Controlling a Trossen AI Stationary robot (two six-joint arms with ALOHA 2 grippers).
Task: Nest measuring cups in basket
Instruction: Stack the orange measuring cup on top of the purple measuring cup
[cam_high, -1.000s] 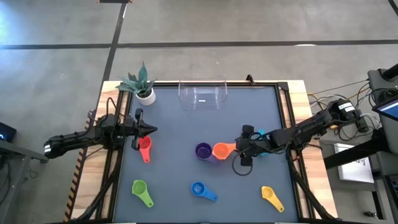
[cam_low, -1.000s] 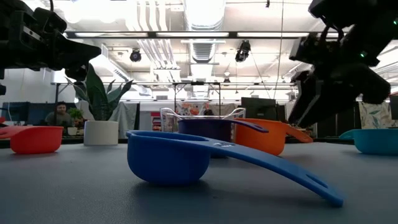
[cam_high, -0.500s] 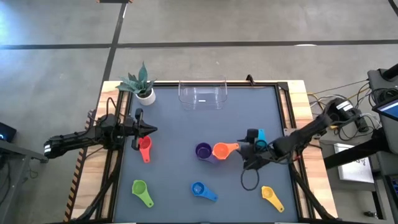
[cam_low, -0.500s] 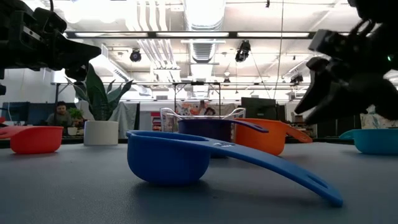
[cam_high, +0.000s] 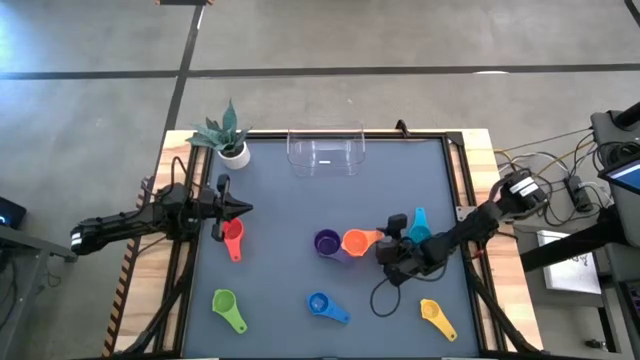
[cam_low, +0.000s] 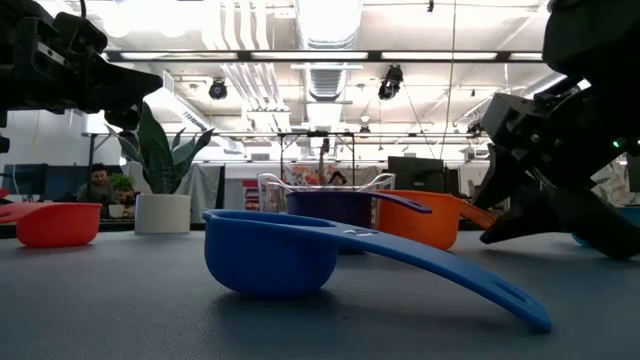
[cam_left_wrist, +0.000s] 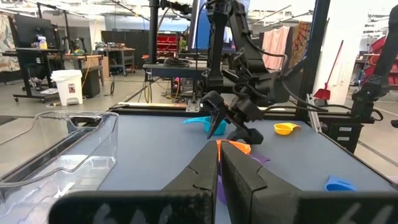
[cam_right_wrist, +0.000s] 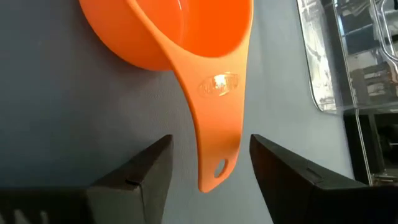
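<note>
The orange cup (cam_high: 356, 241) sits on the dark mat next to the purple cup (cam_high: 327, 242), its flat handle (cam_right_wrist: 214, 118) pointing toward the table's right edge. My right gripper (cam_high: 387, 252) is low at that handle and slants down. It is open, with one finger on each side of the handle's free end (cam_right_wrist: 213, 175), touching nothing. The teal cup (cam_high: 418, 225) lies just beyond it. Red (cam_high: 233, 238), green (cam_high: 228, 308), blue (cam_high: 325, 306) and yellow (cam_high: 436, 316) cups lie apart on the mat. My left gripper (cam_high: 240, 208) waits shut at the left, above the red cup.
The clear basket (cam_high: 326, 150) stands at the far edge, middle. A small white pot with a plant (cam_high: 228, 135) is at the far left corner. A cable loop (cam_high: 385, 295) hangs from my right arm between the blue and yellow cups. A raised frame borders the mat.
My right gripper has come down toward the mat and a little toward the near edge, rolling its wrist as it went. Its fingers now stand low on either side of the orange cup's handle. No cup has moved.
</note>
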